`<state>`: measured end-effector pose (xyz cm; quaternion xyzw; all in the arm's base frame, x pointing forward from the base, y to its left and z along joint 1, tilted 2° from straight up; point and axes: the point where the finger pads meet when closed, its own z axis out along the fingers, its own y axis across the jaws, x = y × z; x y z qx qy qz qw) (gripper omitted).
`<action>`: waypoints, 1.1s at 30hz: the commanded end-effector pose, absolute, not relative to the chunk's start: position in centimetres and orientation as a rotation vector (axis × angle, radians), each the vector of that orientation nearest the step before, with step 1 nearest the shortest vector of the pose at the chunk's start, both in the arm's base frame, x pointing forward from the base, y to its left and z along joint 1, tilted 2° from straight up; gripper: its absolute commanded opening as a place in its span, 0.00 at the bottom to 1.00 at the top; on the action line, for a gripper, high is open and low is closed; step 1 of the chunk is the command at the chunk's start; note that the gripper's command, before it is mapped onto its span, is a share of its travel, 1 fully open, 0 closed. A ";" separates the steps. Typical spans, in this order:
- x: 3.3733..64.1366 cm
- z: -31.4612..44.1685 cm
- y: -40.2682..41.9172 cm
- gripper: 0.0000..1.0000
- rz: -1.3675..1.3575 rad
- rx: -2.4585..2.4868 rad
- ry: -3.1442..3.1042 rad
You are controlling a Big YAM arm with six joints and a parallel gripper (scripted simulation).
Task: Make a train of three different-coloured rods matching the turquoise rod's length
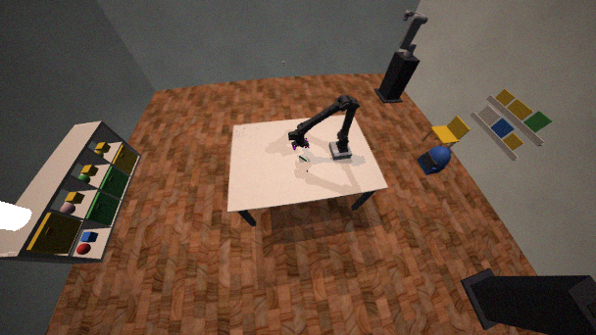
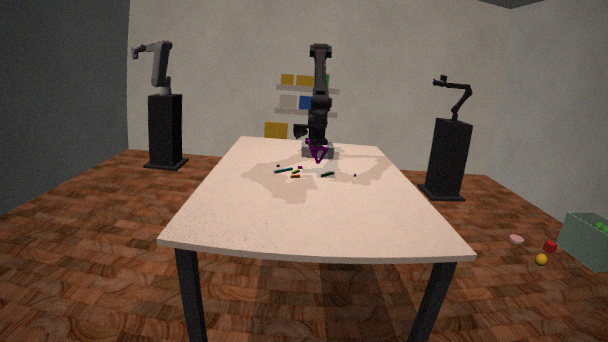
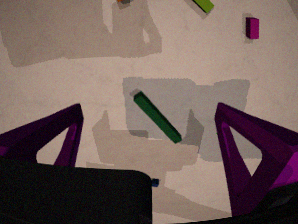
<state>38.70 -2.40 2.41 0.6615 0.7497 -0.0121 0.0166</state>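
Seven rods are accounted for on the desk (image 1: 260,178) (image 2: 320,217) from my remote station. I find the fingers (image 1: 294,147) (image 2: 318,160) spread wide, gripping nothing, above the desk. In the wrist view, the green rod (image 1: 303,159) (image 2: 327,174) (image 3: 157,117) lies flat and slantwise at the centre, framed between the fingertips. One blue rod (image 1: 307,170) (image 2: 355,175) (image 3: 155,183) sits below it, at the edge of the black housing. The magenta rod (image 2: 300,167) (image 3: 252,28) is at upper right; the lime rod (image 2: 295,171) (image 3: 203,5) and the orange rod (image 2: 295,176) (image 3: 124,1) are cut by the top edge.

In the exterior view, I note the turquoise rod (image 2: 283,170) left of the lime one, near the middle of the frame, with the second blue rod (image 2: 278,165) just behind it. The lime and orange rods lie near each other but not end to end. I observe no completed train.
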 end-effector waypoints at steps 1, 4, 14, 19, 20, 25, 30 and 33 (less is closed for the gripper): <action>39.2 3.5 -1.9 1.00 0.002 2.152 2.196; 39.2 3.5 -2.0 1.00 0.004 2.180 2.168; 39.2 3.5 -2.0 1.00 0.001 2.186 2.166; 39.2 3.5 -2.0 1.00 0.001 2.182 2.170; 39.2 3.5 -2.0 1.00 0.001 2.182 2.170; 39.2 3.5 -2.0 1.00 0.001 2.182 2.170; 39.2 3.5 -2.0 1.00 0.001 2.182 2.170; 39.2 3.5 -2.0 1.00 0.001 2.182 2.170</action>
